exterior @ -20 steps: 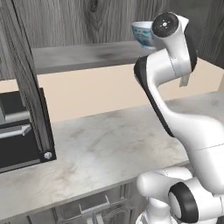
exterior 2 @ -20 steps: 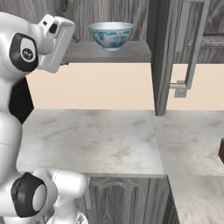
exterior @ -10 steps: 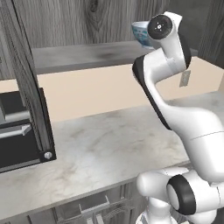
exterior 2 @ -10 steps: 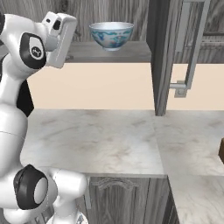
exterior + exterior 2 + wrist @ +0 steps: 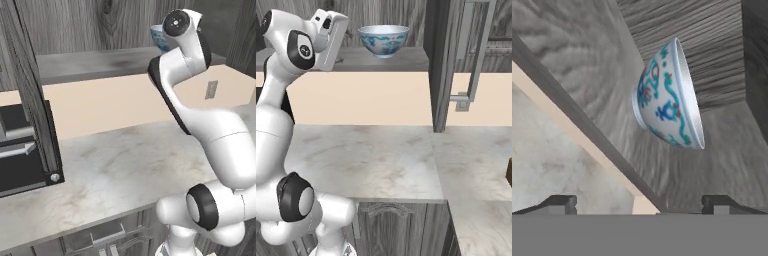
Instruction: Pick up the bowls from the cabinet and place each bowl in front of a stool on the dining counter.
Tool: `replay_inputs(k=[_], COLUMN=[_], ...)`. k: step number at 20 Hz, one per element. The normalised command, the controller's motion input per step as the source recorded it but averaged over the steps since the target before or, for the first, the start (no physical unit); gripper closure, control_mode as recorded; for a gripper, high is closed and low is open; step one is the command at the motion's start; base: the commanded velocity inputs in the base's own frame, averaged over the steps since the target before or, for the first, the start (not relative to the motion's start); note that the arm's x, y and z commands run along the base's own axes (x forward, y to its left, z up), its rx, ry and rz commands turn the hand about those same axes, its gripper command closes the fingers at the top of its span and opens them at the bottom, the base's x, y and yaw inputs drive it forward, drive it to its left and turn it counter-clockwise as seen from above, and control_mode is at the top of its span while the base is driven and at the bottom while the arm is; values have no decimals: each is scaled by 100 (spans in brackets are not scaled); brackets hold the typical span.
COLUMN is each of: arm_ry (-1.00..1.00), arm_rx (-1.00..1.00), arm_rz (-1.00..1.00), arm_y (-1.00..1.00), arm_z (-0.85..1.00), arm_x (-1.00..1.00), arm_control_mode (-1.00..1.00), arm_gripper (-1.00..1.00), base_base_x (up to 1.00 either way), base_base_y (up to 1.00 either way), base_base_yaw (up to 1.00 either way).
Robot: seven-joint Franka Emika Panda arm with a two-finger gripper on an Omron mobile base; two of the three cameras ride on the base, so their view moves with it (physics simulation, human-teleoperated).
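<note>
Hand approaching patterned bowl
Your hand (image 5: 639,202) is spread empty; white bowl (image 5: 669,95) at 12 o'clock looks rigid, glazed, breakable: pinch its rim.

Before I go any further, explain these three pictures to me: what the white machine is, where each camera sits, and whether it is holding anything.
The white machine is a robot arm on a base that can drive, in a computer-drawn kitchen. Two pictures come from cameras on the base, behind the arm to its left and right. The third comes from a camera on the hand itself, which is tilted, so the scene looks tipped there.

A white bowl with a blue-green pattern stands upright on the grey shelf of the open cabinet, above a marble counter. A black oven stands on the counter at the left.

The gripper is open, holds nothing, and points at the bowl from short of it.
</note>
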Motion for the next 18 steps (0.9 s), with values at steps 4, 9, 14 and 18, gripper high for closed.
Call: replay_inputs(k=[4, 9, 14, 18], arm_ry=[0, 0, 0, 0], arm_rx=[0, 0, -2, -4], arm_rz=[0, 5, 1, 0], arm_y=[4, 2, 0, 0], arm_z=[0, -4, 3, 6], arm_x=[55, 51, 31, 31], arm_control_mode=[-100, -100, -100, -100], arm_gripper=[-100, -100, -100, -100], base_base_x=[0, 0, 0, 0], base_base_y=[0, 0, 0, 0], base_base_yaw=[0, 0, 0, 0])
